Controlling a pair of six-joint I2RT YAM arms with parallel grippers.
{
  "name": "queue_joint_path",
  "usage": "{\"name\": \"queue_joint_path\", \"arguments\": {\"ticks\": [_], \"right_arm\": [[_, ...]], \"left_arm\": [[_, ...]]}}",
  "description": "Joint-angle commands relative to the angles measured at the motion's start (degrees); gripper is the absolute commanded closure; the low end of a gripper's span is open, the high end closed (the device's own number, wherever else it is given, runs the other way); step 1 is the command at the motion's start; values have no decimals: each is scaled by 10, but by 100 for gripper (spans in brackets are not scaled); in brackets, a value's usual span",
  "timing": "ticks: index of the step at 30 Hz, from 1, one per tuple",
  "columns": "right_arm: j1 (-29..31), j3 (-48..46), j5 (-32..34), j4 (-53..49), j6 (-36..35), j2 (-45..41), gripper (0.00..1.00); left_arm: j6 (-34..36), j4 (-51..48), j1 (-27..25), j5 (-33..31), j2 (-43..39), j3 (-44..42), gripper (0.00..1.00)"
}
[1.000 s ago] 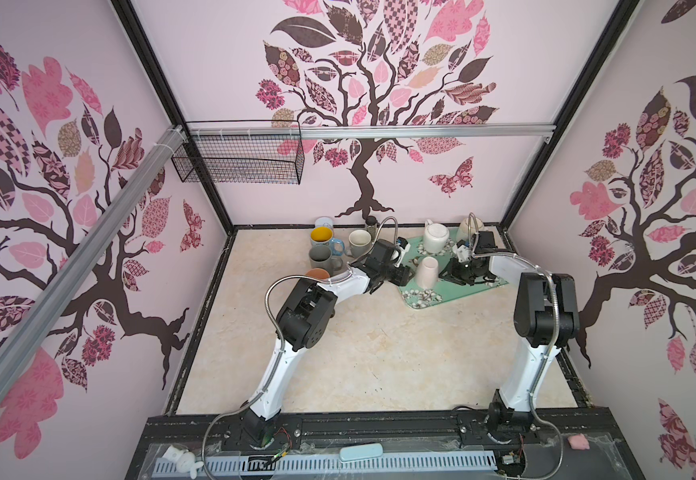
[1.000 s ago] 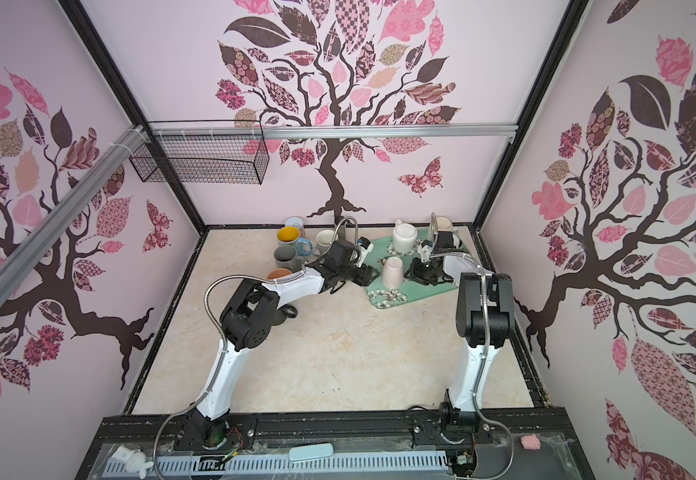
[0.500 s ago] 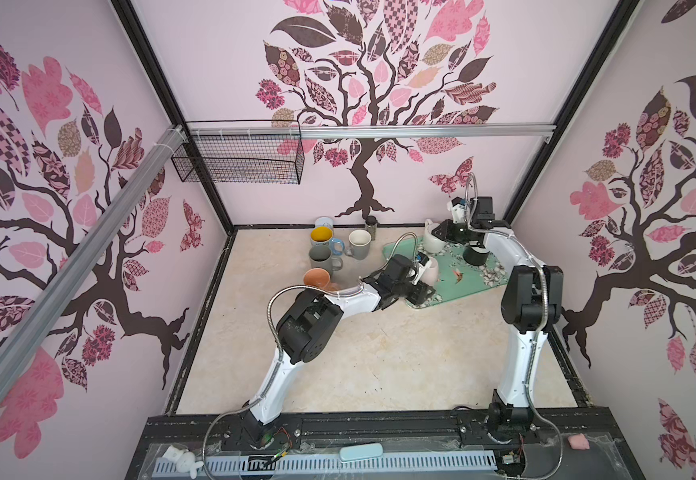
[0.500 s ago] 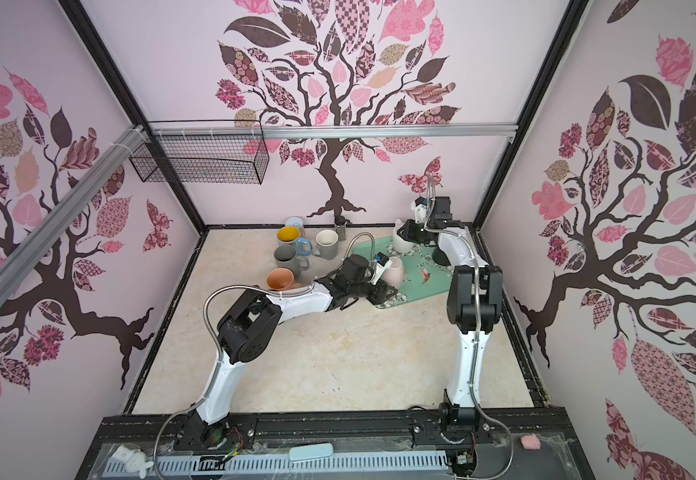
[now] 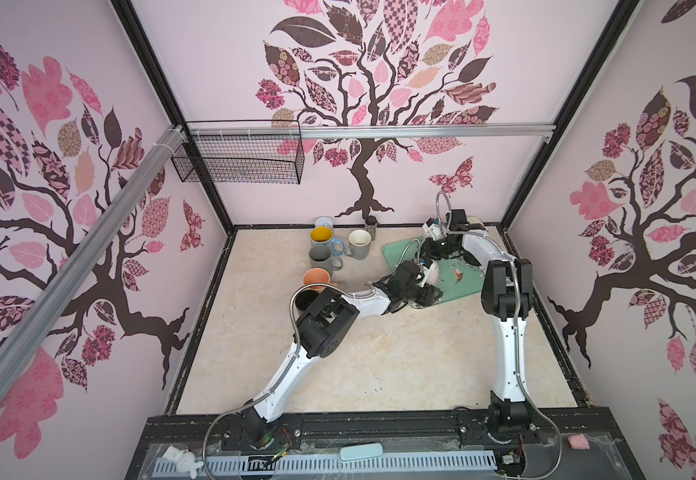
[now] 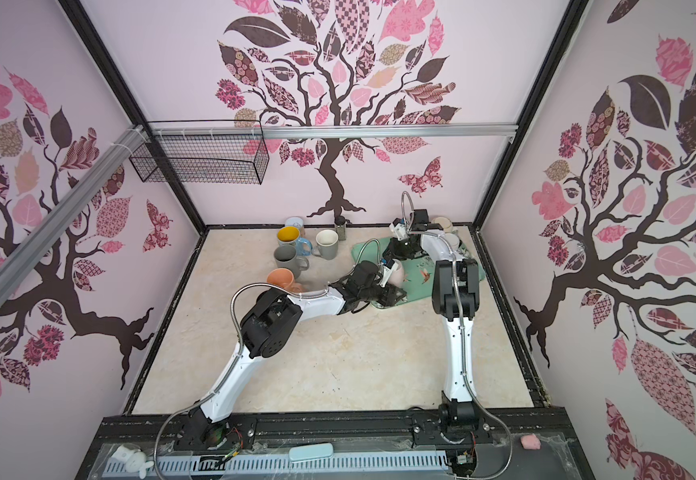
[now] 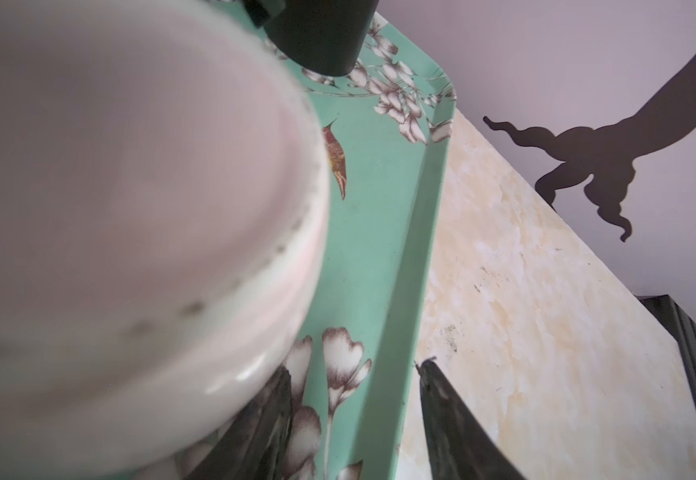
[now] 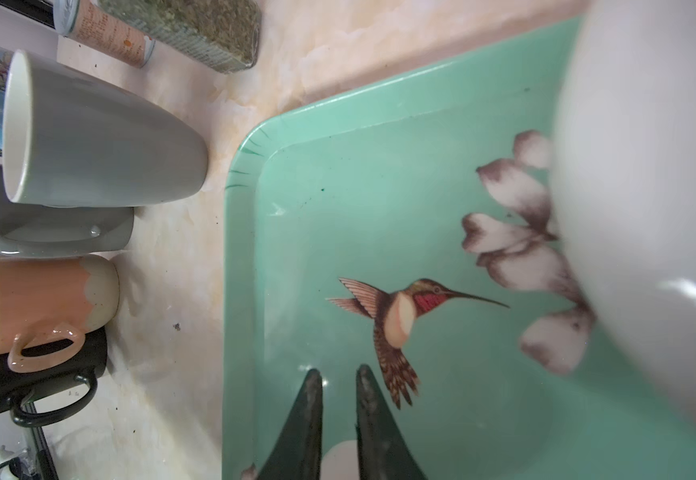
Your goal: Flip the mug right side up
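The mug (image 5: 432, 272) (image 6: 397, 274) is pale pink-white and stands on the green tray (image 5: 464, 289) (image 6: 423, 293), apparently mouth down. It fills the left wrist view, blurred (image 7: 130, 208). My left gripper (image 5: 425, 296) (image 7: 354, 370) is open at the tray's front rim (image 7: 412, 249). One of its fingers (image 7: 271, 415) is inside the tray against the mug's side, the other outside over the table. My right gripper (image 5: 441, 248) (image 8: 340, 370) hovers low over the tray's back part (image 8: 338, 199), its jaws a narrow gap apart with nothing between them.
Several upright mugs cluster left of the tray: grey (image 8: 101, 137), peach (image 8: 46, 303), black (image 8: 38, 374), yellow-lined (image 5: 321, 236). A spice jar (image 5: 371, 226) stands by the back wall. A pale vessel (image 8: 649, 208) looms beside my right gripper. A dark object (image 7: 317, 37) sits on the tray.
My left gripper has moved only a little, to the tray's front rim beside the mug. The right arm swung up to the back wall, then came down over the tray, jaws narrowing.
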Motion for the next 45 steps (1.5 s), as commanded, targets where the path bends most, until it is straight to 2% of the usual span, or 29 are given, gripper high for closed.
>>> {"name": "queue_joint_path", "arguments": {"ticks": [1, 8, 16, 23, 26, 30, 33, 35, 37, 40, 45], "right_arm": [[-18, 5, 0, -33, -13, -9, 82], [-27, -83, -3, -6, -11, -64, 84], [-28, -166, 34, 21, 13, -122, 83], [-35, -277, 53, 92, 80, -202, 76], [-40, -327, 97, 127, 80, -254, 73], [-41, -403, 158, 191, 38, -347, 70], [-37, -454, 143, 232, -40, -408, 70], [-30, -460, 122, 214, -99, -426, 67], [-20, -450, 93, 171, -143, -424, 59], [7, -425, 118, 109, -180, -398, 51], [22, -363, 144, 24, -205, -340, 46]], "left_arm": [[-9, 9, 12, -44, -13, 9, 48], [-16, 10, 43, -57, -38, -23, 47], [-22, 15, 57, -54, -54, -41, 47], [-20, 16, 62, -40, -69, -51, 47], [-14, 20, 66, -30, -92, -70, 47], [-3, 23, 75, -6, -129, -101, 47], [12, 21, 79, 12, -161, -129, 46], [23, 18, 80, 20, -182, -148, 46], [29, 17, 81, 22, -200, -168, 45], [33, 21, 81, 15, -217, -190, 44], [31, 15, 81, 20, -223, -197, 44]]}}
